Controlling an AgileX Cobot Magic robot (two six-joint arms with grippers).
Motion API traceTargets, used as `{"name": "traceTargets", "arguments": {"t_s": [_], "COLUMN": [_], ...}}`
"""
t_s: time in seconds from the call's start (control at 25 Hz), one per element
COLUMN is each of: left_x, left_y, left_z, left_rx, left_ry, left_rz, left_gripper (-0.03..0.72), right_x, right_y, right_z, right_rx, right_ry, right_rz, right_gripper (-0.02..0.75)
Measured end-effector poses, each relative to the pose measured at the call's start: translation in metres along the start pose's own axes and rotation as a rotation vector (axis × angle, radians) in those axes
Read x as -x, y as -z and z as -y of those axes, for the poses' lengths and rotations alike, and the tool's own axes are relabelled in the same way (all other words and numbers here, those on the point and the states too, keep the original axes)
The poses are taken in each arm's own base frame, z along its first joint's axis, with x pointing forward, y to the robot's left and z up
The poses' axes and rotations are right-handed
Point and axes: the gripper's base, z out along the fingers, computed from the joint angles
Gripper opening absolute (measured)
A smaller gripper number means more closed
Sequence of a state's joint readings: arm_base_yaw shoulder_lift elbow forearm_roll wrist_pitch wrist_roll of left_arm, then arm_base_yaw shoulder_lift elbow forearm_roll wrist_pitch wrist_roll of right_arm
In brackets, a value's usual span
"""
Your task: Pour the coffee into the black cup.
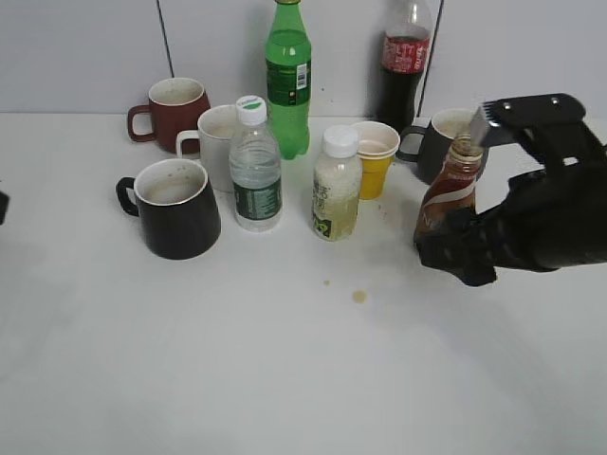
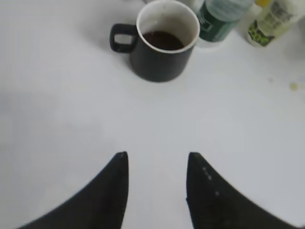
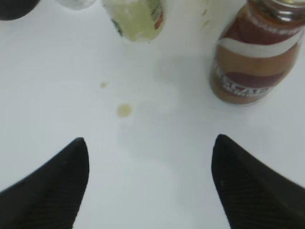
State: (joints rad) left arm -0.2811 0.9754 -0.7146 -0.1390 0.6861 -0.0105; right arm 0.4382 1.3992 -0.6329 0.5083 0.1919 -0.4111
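The coffee bottle (image 1: pixel 450 192), brown with a white-and-red swirl label and no cap, stands upright on the white table at the right; it also shows in the right wrist view (image 3: pixel 255 57). My right gripper (image 3: pixel 150 143) is open and empty, just in front of and left of the bottle, apart from it; in the exterior view it is the black mass (image 1: pixel 460 256) by the bottle's base. The black cup (image 1: pixel 177 207) stands at the left with dark liquid inside, seen in the left wrist view (image 2: pixel 164 40). My left gripper (image 2: pixel 156 157) is open and empty, well short of the cup.
Behind stand a dark red mug (image 1: pixel 174 112), a white mug (image 1: pixel 216 142), a water bottle (image 1: pixel 255 166), a green bottle (image 1: pixel 287 76), a pale juice bottle (image 1: pixel 337 185), a yellow cup (image 1: pixel 375 158), a cola bottle (image 1: pixel 403 62) and a dark grey mug (image 1: pixel 438 142). Small coffee drops (image 1: pixel 359 296) lie on the table.
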Motion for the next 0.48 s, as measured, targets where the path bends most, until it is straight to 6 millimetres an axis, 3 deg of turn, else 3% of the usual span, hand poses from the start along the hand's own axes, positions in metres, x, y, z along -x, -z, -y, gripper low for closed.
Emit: {"name": "traceTargets", "arguments": {"t_s": [0.24, 0.48], "left_x": [-0.033, -0.075], "left_y": [0.081, 0.129], "left_z": [0.006, 0.006], "left_rx": [-0.033, -0.049], "left_ry": [-0.036, -0.067], "left_rz": [-0.013, 0.075], "left_gripper": [0.314, 0.314], "right_x": [-0.011, -0.035], "right_y": [0.062, 0.121], "right_z": [-0.002, 0.0], "right_rx": [-0.039, -0.097], "right_ry": [0.051, 0.063], "right_rz": [-0.099, -0.185], "right_gripper": [0.597, 0.596]}}
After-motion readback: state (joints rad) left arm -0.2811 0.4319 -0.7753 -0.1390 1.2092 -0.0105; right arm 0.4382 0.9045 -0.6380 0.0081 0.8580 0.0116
